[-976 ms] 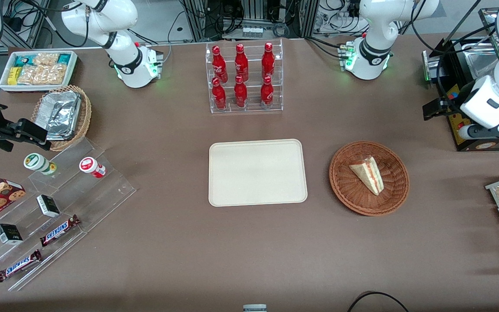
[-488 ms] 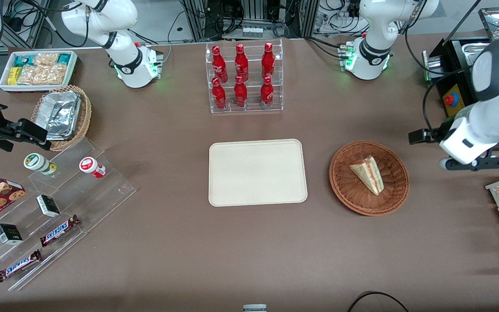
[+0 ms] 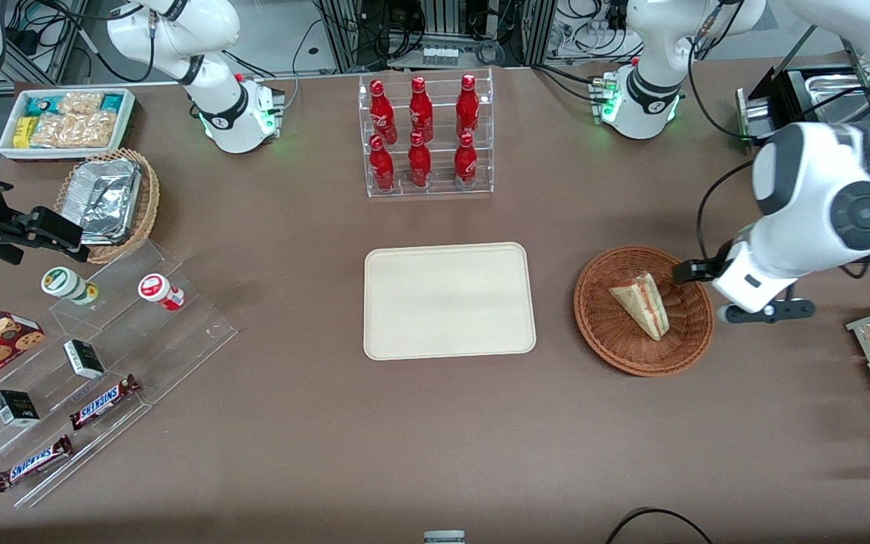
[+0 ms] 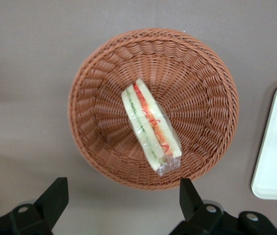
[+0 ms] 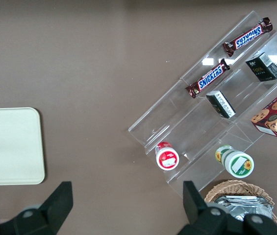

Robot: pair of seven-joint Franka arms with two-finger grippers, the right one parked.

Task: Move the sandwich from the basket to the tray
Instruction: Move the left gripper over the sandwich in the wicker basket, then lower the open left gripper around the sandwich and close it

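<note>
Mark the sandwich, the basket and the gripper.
sandwich [image 4: 150, 126], left wrist view, layered cut side.
basket [image 4: 204, 78], left wrist view, woven wall.
gripper [image 4: 123, 196], left wrist view, midway between its open fingertips, above the basket's edge.

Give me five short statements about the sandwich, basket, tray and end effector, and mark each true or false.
1. The sandwich lies in the basket. True.
2. The tray holds a sandwich. False: it is bare.
3. The end effector is open. True.
4. The end effector grips the sandwich. False: it hangs above the basket's edge, holding nothing.
5. The basket sits on the tray. False: it stands beside the tray, apart from it.
</note>
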